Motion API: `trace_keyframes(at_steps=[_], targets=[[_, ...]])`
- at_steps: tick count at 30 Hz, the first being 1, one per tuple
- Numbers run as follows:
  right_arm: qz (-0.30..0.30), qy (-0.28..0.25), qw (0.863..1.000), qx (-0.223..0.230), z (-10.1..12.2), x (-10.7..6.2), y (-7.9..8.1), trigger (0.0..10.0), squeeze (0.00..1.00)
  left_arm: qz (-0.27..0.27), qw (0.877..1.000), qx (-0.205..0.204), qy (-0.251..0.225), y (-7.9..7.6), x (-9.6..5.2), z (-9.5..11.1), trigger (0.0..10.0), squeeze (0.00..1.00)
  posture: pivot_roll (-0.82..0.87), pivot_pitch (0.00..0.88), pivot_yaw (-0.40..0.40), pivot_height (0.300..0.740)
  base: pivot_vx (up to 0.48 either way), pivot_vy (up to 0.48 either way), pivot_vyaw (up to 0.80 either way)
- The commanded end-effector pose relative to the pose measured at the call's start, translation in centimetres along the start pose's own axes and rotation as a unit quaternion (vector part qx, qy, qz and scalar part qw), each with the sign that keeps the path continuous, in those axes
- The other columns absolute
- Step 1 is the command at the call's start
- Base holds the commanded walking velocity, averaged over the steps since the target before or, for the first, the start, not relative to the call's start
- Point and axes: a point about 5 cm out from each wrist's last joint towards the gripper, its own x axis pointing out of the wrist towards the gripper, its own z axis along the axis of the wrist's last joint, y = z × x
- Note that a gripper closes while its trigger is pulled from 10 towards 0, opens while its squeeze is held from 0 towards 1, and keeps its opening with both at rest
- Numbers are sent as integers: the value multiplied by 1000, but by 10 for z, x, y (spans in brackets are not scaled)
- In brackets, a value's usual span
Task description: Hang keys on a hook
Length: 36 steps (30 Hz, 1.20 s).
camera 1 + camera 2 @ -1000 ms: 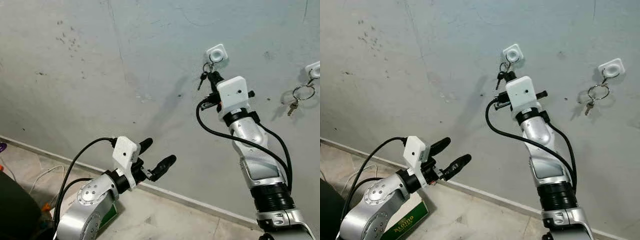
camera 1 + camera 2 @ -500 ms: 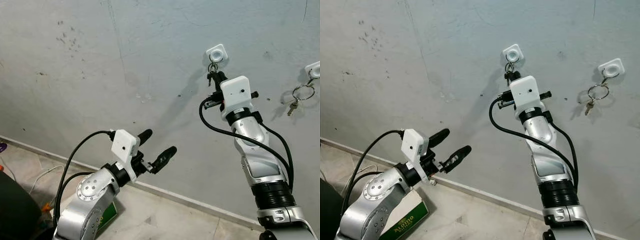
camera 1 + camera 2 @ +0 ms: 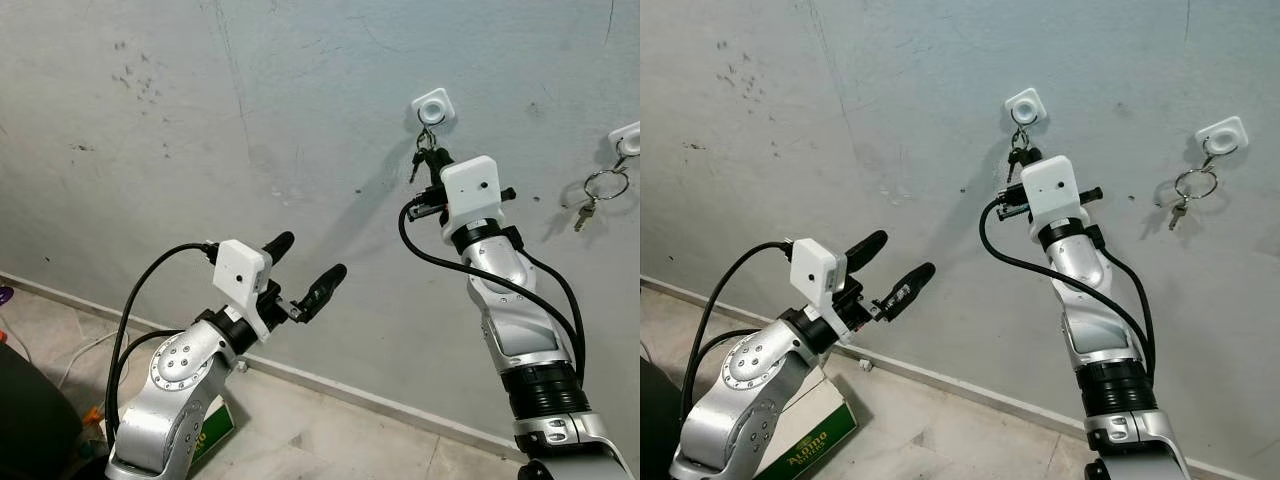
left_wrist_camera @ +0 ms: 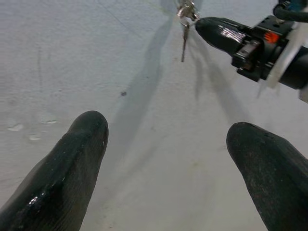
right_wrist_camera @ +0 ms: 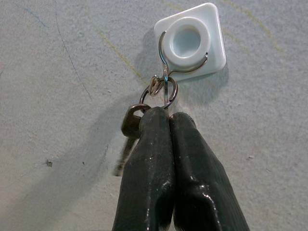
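— Left eye view first: where does the left gripper (image 3: 303,270) stand?
— Low by the wall (image 3: 150,120), fingers spread wide, nothing between them, well apart from the hooks.
— And the keys (image 5: 130,122)?
— Straight ahead of the right gripper (image 5: 166,120), just below the white hook (image 5: 190,41). Its fingers are pressed together on the key ring (image 5: 159,89), which looks threaded on the wire; the key hangs downward.
— Further right?
— A second hook (image 3: 628,137) already holds another key set (image 3: 596,195).
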Motion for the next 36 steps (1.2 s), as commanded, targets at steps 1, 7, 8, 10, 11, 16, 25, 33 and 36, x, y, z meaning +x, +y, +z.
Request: trace_keyframes(at_steps=[1,7,8,10,11,16,25,33,36], targets=[[-3,-4,1000,5,2,1,0,10000,0,7,1000,14,-13,3,1,7,10000,0,57,0,52,740,0,0,0],[-5,2,1000,5,-1,0,0,10000,0,11,1000,17,-18,4,3,10,10000,0,54,0,52,740,0,0,0],[-6,4,1000,2,-2,-1,0,10000,0,11,1000,17,-19,4,4,10,10000,0,54,0,52,740,0,0,0],[-8,7,1000,-1,-2,-1,0,10000,0,12,1000,17,-20,4,4,10,10000,0,54,0,52,740,0,0,0],[-10,9,1000,-1,-3,-1,0,10000,0,12,1000,17,-20,4,4,10,10000,0,54,0,52,740,0,0,0],[-13,16,1000,-5,-6,-2,-1,10000,0,13,1000,18,-22,4,5,11,10000,0,54,0,50,740,0,0,0],[-7,38,999,-9,-12,-4,2,10000,0,14,999,19,-23,4,6,12,10000,0,54,0,50,740,0,0,0],[-3,52,999,-9,-18,-7,5,10000,0,14,999,19,-25,4,6,13,10000,0,54,0,50,740,0,0,0],[-4,51,999,-9,-18,-7,5,10000,0,14,999,19,-26,4,7,13,10000,0,54,0,50,740,0,0,0]])
